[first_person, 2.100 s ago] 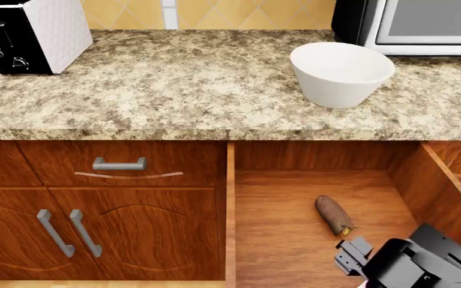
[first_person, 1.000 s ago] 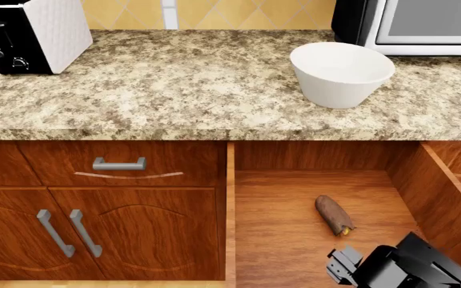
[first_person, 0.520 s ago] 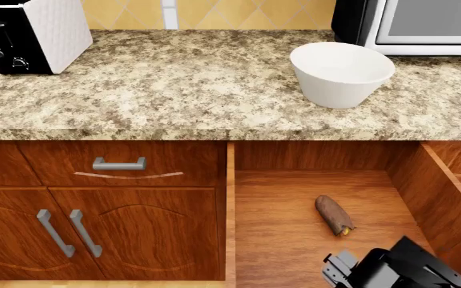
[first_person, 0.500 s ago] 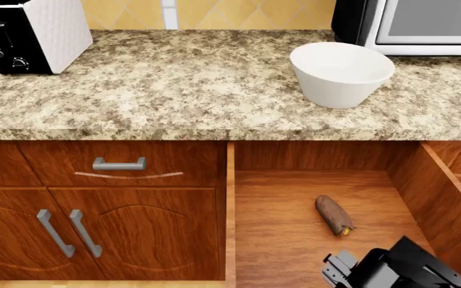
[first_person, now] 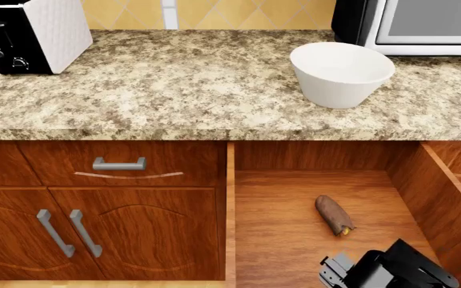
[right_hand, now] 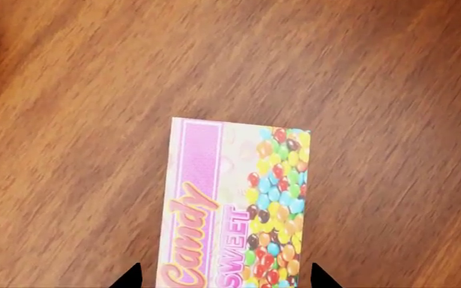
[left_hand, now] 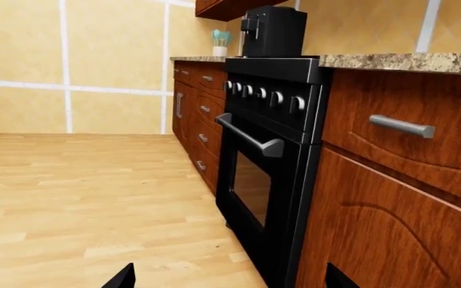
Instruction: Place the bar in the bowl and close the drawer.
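Open drawer floor: bar lies near right end effector.

Granite counter carries bowl, toaster, microwave.

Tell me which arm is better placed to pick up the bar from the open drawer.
The right. Its hand hangs over the drawer close to the bar, while the left wrist view shows floor, an oven and cabinets, away from the drawer.

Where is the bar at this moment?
In the head view the bar lies on the wooden floor of the open drawer, toward its right side, below the white bowl on the counter and hidden under the right hand.
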Robot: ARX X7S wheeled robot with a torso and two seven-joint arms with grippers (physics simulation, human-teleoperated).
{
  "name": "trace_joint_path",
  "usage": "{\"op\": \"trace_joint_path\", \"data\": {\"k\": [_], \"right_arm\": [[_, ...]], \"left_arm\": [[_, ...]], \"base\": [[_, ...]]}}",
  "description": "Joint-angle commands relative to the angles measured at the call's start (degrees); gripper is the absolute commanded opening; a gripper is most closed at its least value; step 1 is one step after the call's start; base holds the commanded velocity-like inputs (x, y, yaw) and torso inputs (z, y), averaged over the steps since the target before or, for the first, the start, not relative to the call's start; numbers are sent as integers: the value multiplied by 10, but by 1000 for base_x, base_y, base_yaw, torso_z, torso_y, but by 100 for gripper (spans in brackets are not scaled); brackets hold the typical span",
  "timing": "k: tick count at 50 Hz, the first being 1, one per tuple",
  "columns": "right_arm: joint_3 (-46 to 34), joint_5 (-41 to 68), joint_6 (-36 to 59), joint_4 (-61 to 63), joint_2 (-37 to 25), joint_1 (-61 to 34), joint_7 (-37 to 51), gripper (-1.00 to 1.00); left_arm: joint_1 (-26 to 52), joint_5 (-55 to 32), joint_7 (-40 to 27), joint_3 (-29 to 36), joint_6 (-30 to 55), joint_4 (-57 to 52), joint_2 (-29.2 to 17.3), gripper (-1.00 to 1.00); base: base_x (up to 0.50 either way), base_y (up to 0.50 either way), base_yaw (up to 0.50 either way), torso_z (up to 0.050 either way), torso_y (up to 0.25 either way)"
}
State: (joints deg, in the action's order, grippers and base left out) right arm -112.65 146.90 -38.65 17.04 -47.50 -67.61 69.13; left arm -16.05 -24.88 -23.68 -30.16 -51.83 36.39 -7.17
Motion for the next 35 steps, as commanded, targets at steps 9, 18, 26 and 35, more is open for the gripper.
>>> {"op": "trace_joint_path", "data": {"k": [9,18,26,35], "right_arm": [[4,3,8,-10,8,8,-3,100],[5,5,13,-17,12,9,-2,100],[8,9,17,-26,15,15,-8,100],[9,9,18,-31,18,22,-12,100]], "left_arm": [[-2,2,-1,2,1,-4,-1,100],[1,2,1,2,-2,2,0,100],[3,5,-1,2,0,5,-2,100],[2,5,1,2,-2,7,-2,100]], "base": [[0,0,0,0,0],[0,0,0,0,0],[0,0,0,0,0],[0,0,0,0,0]]}}
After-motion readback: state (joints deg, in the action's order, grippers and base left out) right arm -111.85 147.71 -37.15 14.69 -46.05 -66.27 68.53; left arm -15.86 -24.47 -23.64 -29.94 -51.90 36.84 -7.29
